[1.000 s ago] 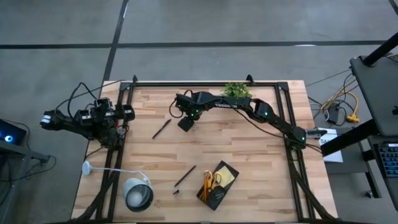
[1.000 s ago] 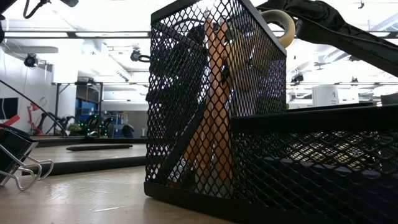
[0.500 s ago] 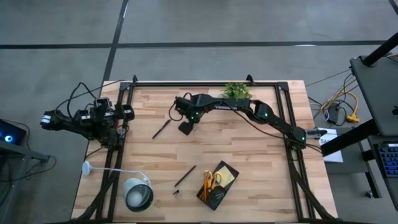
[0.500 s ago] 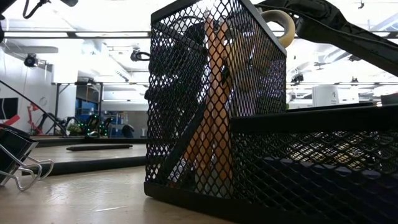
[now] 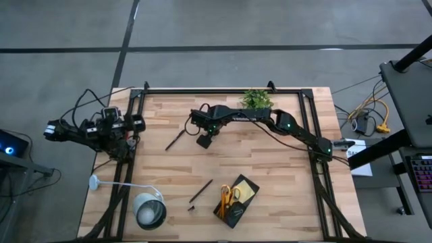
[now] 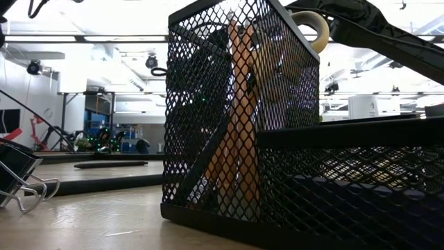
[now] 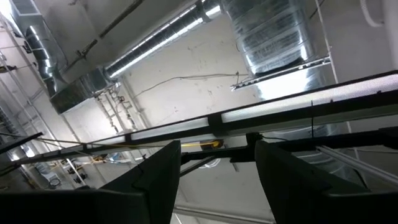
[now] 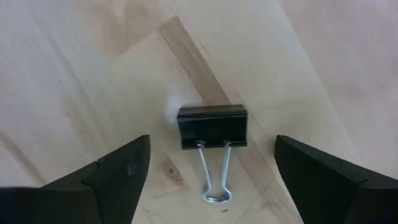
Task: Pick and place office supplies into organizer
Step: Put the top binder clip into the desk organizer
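Note:
A small black binder clip [image 8: 211, 127] lies flat on the wooden table, its wire handles [image 8: 214, 177] toward my right gripper. My right gripper [image 8: 211, 152] hangs open just above it, pointing down, one finger on either side and not touching; in the high view it [image 5: 206, 140] hides the clip. The black mesh organizer [image 5: 237, 200] stands near the front edge and holds yellow-handled scissors [image 5: 226, 196] and a yellow sticky-note pad [image 5: 247, 192]. Two black pens [image 5: 175, 140] [image 5: 200, 191] lie loose on the table. My left gripper [image 7: 217, 165] waits open at the table's left edge, pointing up.
A round silver-white lamp [image 5: 150, 210] stands at the front left and a small green plant [image 5: 256, 98] at the far edge. A tiny dark piece [image 5: 191, 208] lies near the organizer. In the low view another binder clip [image 6: 17, 173] sits left of the organizer's mesh wall [image 6: 236, 111].
My right gripper has shifted a little toward the table's near edge and sunk toward the tabletop. The pens and the organizer have kept still; my left arm has moved slightly.

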Motion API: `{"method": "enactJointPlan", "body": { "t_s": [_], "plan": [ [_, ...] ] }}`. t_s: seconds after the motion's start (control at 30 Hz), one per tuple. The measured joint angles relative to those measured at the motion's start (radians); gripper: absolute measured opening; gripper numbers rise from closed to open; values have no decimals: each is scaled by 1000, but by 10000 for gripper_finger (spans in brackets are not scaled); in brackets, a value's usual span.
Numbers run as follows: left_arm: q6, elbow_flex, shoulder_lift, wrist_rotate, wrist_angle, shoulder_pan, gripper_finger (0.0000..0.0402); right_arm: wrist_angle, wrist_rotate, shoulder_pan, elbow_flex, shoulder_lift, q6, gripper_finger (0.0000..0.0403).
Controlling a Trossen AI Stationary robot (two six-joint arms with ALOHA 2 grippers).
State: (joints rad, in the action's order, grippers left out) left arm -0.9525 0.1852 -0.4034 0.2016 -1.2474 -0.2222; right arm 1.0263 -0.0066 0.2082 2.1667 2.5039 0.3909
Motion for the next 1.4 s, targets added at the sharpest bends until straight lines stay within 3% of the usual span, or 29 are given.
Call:
{"method": "enactJointPlan", "body": {
  "t_s": [0.63,1.4],
  "plan": [
    [-6,0,1,-68,-1,0,191,-46,44,-15,-56,-7,-1,314],
    [0,0,0,-66,-1,0,191,-95,61,-13,-68,-6,55,214]
  ]
}}
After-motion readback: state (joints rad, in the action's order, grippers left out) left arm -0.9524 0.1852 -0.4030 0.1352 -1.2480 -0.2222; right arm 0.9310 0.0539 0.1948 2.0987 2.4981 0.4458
